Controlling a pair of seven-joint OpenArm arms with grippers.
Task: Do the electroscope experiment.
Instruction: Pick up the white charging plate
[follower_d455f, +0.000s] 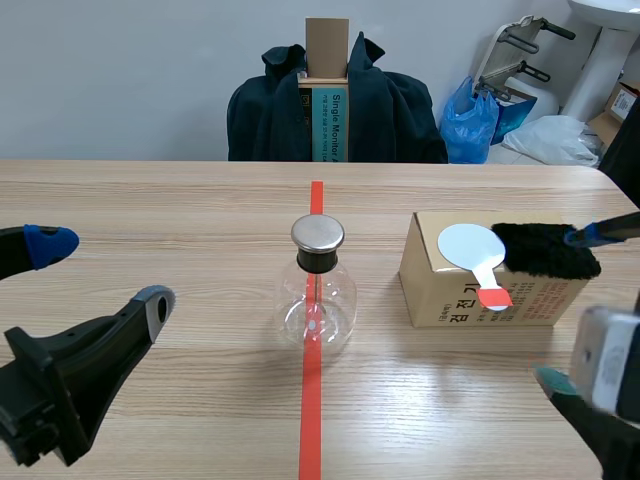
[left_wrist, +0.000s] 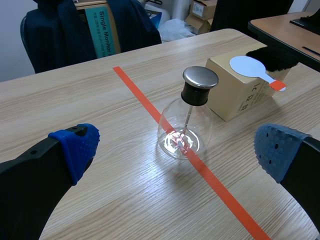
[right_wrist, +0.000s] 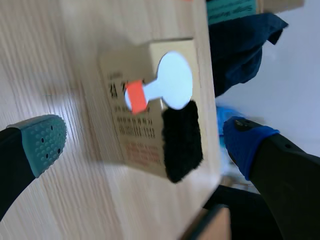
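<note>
A round glass flask electroscope (follower_d455f: 317, 290) with a metal cap stands on the red tape line at mid-table, also seen in the left wrist view (left_wrist: 186, 125). To its right, a cardboard box (follower_d455f: 450, 295) carries a white disc paddle (follower_d455f: 468, 245) with an orange-red handle and a black fur pad (follower_d455f: 545, 250). My left gripper (follower_d455f: 100, 275) is open, left of the flask and apart from it; the flask sits ahead between its fingers (left_wrist: 75, 145). My right gripper (follower_d455f: 572, 308) is open at the box's right end, its blue fingertip (follower_d455f: 578, 237) by the fur. The right wrist view shows the paddle (right_wrist: 170, 82) and fur (right_wrist: 182, 140) ahead.
Across the table stands a chair draped with a dark jacket (follower_d455f: 390, 105), with a tall carton (follower_d455f: 327, 95) on it. A blue bag (follower_d455f: 470, 125) and white sacks lie on the floor at the back right. Another table's corner (left_wrist: 287, 25) lies beyond.
</note>
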